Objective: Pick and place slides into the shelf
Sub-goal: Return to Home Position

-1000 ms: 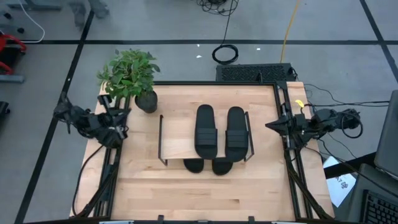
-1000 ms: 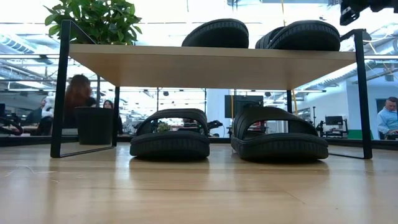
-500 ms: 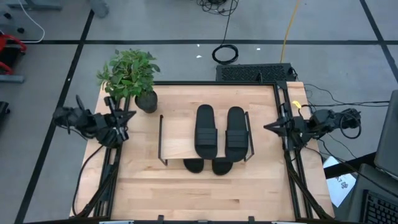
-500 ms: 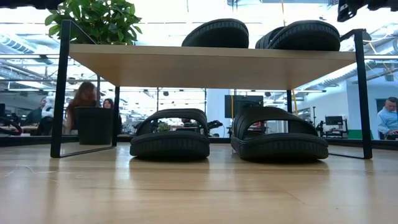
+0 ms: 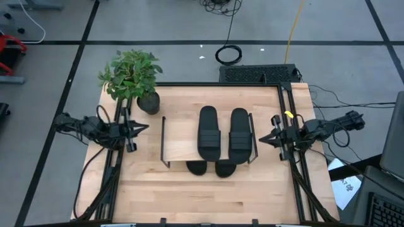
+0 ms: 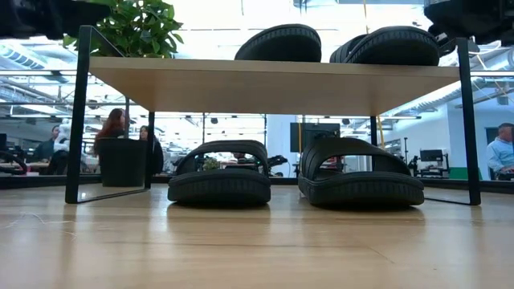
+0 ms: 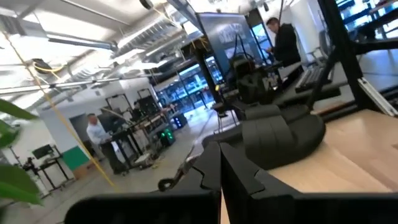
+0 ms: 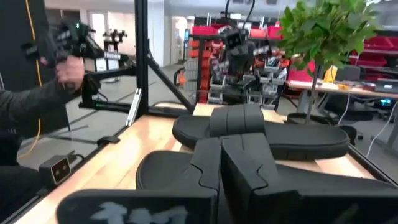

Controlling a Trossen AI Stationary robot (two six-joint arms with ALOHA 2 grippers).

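Two black ribbed-strap slide sandals are borne on the small light-wood, wire-framed shelf, two more beneath its board; the left hand and right hand are held closed near the side edges of the table

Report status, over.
Left gripper shut, empty, left of shelf. Right gripper shut, empty, right of it. Two slides on top, two underneath. Nothing blocking.
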